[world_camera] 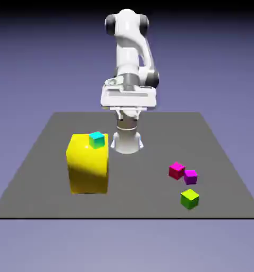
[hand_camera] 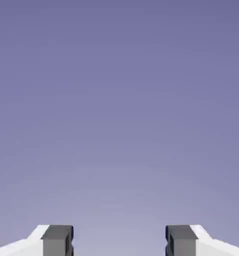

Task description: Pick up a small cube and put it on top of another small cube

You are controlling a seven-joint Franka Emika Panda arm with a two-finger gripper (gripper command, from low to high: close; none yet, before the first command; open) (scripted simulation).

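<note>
The small lime-green cube sits on the grey worktop near its front edge, toward the exterior view's right, well apart from the hand and far below it. Nothing touches it.

Just behind it lie two more little cubes: a purple cube and, beside that and touching or nearly touching it, a magenta cube. Both stand apart from the lime-green one.

The small cyan cube rests on top of the big yellow block, at the back corner of its upper face, the one nearer the robot's base. The block stands on the worktop toward the exterior view's left, below the hand and to one side of it.

The hand is held high above the worktop, in front of the white arm, with no cube near it. In the hand view its two grey fingertips stand wide apart at the bottom edge, with only the plain blue-violet backdrop between and beyond them: the hand is open and holds nothing.
</note>
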